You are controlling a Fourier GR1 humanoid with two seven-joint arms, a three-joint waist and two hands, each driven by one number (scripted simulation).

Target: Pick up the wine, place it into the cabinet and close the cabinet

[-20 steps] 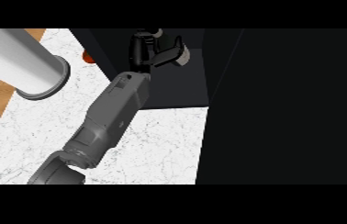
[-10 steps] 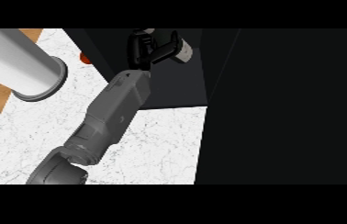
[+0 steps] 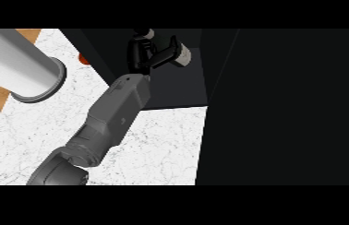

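In the head view, the wine (image 3: pixel 182 56) is held inside the cabinet (image 3: pixel 177 88), with the fingers of the left hand (image 3: pixel 147 53) curled round it. It should be set down upright and well inside before release. The right hand is not seen.
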